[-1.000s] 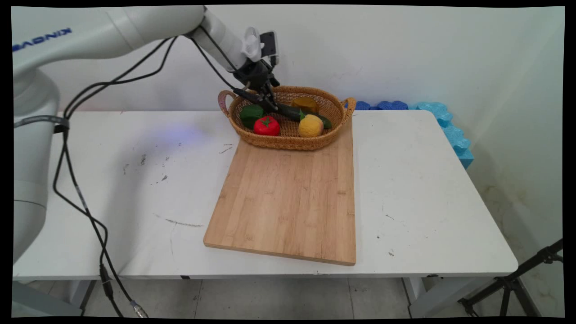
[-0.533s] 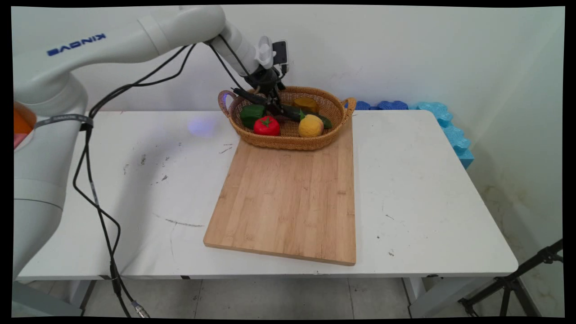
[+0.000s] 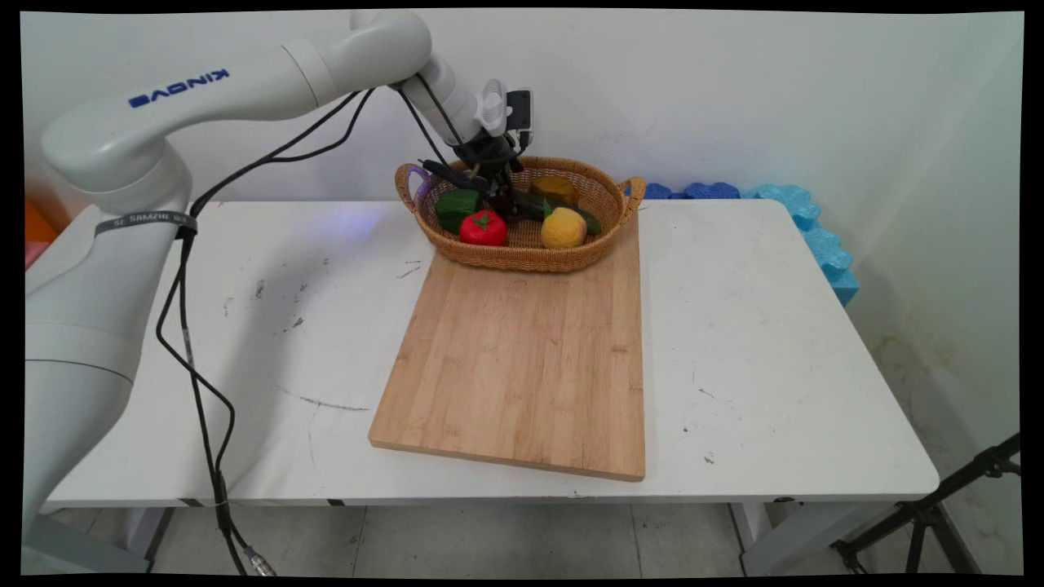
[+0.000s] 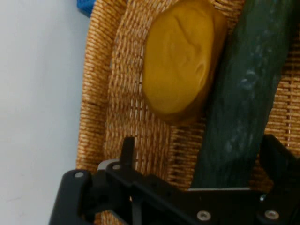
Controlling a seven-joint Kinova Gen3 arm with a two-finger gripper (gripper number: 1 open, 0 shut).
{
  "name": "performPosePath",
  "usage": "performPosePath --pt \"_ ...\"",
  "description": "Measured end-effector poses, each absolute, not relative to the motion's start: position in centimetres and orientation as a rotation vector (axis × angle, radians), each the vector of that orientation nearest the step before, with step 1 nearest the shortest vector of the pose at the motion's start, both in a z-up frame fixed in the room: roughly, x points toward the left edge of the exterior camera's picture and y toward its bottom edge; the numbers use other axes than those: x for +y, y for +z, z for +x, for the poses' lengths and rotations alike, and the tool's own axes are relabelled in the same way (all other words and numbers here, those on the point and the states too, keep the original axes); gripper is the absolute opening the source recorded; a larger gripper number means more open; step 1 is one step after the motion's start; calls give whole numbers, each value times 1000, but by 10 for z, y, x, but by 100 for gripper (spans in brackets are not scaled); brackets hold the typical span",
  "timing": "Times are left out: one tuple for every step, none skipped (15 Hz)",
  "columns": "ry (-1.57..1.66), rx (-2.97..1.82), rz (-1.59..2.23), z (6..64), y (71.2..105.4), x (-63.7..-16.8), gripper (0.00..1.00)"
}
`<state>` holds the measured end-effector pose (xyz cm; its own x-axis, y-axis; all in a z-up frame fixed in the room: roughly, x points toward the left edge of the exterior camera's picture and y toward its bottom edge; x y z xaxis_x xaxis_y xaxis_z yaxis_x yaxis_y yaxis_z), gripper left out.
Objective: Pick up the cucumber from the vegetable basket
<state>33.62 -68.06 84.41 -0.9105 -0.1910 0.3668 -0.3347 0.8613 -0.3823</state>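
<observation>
While the arm reaches in from the main view's 10 o'clock side, its black gripper (image 3: 499, 189) is lowered inside the wicker basket (image 3: 522, 254), over the near end of the dark green cucumber (image 3: 563, 212). Seen from the hand camera, the fingers (image 4: 277, 157) stand spread, one on either side of the cucumber (image 4: 246, 93), with the jaws released and nothing clenched between them; whether the pads touch the cucumber cannot be told. A yellow-orange vegetable (image 4: 180, 58) lies just beside the cucumber, at its 9 o'clock in the hand view, both resting on the woven basket floor (image 4: 122, 112). In the main view, the basket also contains a green pepper (image 3: 455, 208) at 9 o'clock of the gripper, a red tomato (image 3: 483, 229) at 7 o'clock, and a yellow lemon (image 3: 563, 228) at 4 o'clock. Its near part rests on the far end of a wooden cutting board (image 3: 522, 367) lying on the white table (image 3: 775, 342).
</observation>
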Motion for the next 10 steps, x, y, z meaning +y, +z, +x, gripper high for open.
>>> performPosePath --pt "637 -2723 387 335 843 -682 100" --pt "634 -2728 379 335 842 -682 100" --pt "630 -2734 371 334 841 -683 100" --pt "627 -2738 364 333 840 -684 100" --pt "625 -2741 359 333 839 -684 100" --pt "624 -2742 355 333 839 -684 0" --pt "622 -2745 349 332 839 -685 0" --pt "621 -2746 346 332 839 -685 0" --pt "619 -2749 341 332 839 -685 0" --pt "617 -2752 335 332 839 -685 0"
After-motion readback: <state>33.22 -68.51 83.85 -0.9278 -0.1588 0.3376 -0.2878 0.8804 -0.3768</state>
